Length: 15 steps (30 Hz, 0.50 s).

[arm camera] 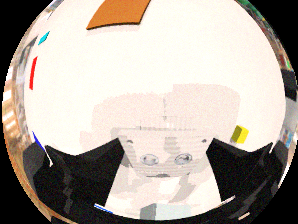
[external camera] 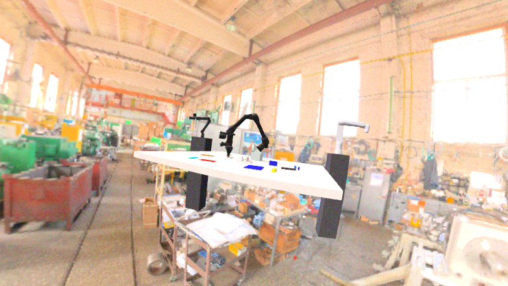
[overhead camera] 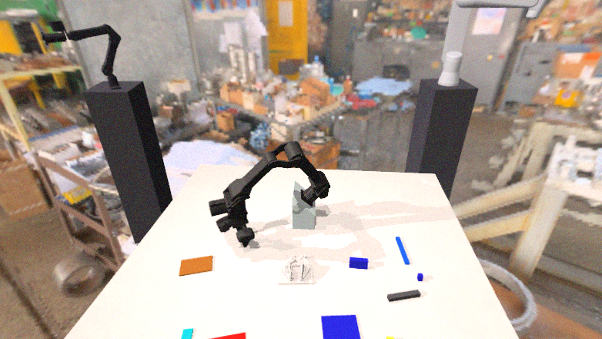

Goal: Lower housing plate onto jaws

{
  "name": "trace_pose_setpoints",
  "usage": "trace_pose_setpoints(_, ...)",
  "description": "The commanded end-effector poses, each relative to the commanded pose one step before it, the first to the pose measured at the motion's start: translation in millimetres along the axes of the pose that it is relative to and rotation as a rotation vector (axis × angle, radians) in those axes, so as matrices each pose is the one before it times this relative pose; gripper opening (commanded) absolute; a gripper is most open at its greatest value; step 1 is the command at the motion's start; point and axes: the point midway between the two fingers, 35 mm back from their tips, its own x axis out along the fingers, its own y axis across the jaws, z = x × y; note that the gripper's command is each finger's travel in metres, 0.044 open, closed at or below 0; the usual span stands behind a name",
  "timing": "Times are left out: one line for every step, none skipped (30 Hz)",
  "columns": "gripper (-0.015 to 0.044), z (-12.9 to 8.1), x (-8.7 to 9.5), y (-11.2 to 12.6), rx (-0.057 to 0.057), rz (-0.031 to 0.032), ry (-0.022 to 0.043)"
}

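My gripper [overhead camera: 245, 244] [external camera: 228, 155] [arm camera: 166, 141] is open, pointing down at the left of the table. In the wrist view a pale plate with two round features, apparently the housing plate [arm camera: 170, 146], shows between and below the fingertips; I cannot tell whether either finger touches it, and it is hard to make out in the top and exterior views. The white jaw assembly [overhead camera: 299, 270] [external camera: 244, 159] stands on the table to the right of my gripper in the top view, a thin base under upright parts. Its jaws, pins and stubs are too small to tell apart.
A grey-green wedge block [overhead camera: 303, 216] [external camera: 256, 155] stands at my arm's base. An orange plate [overhead camera: 195, 265] [arm camera: 120, 14] lies left of the gripper in the top view. A yellow block [arm camera: 240, 134] is near the right finger in the wrist view. A blue block [overhead camera: 358, 263] lies right of the assembly.
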Motion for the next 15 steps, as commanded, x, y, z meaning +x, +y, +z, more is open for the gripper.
trace_pose_setpoints(0.0387, 0.0, -0.01, 0.01, 0.0, 0.00004, -0.00001)
trace_pose_setpoints(0.038, 0.0, 0.0, 0.0, 0.0, 0.0, 0.0)
trace_pose_setpoints(0.0373, 0.0, 0.0, 0.0, 0.0, 0.0, 0.0)
trace_pose_setpoints(0.0367, 0.0, 0.0, 0.0, 0.0, 0.0, 0.0)
trace_pose_setpoints(0.036, 0.0, 0.0, 0.0, 0.0, 0.0, 0.0)
trace_pose_setpoints(0.0353, 0.0, 0.0, 0.0, 0.0, 0.0, 0.0)
trace_pose_setpoints(0.0351, 0.0, 0.0, 0.0, 0.0, 0.0, 0.0)
trace_pose_setpoints(0.0351, 0.0, 0.0, 0.0, 0.0, 0.0, 0.0)
trace_pose_setpoints(0.0351, 0.0, 0.0, 0.0, 0.0, 0.0, 0.0)
trace_pose_setpoints(0.0351, 0.0, 0.0, 0.0, 0.0, 0.0, 0.0)
trace_pose_setpoints(0.0351, 0.0, 0.0, 0.0, 0.0, 0.0, 0.0)
trace_pose_setpoints(0.0351, 0.0, 0.0, 0.0, 0.0, 0.0, 0.0)
trace_pose_setpoints(0.0351, 0.0, 0.0, 0.0, 0.0, 0.0, 0.0)
trace_pose_setpoints(0.0351, 0.0, 0.0, 0.0, 0.0, 0.0, 0.0)
trace_pose_setpoints(0.0351, 0.0, 0.0, 0.0, 0.0, 0.0, 0.0)
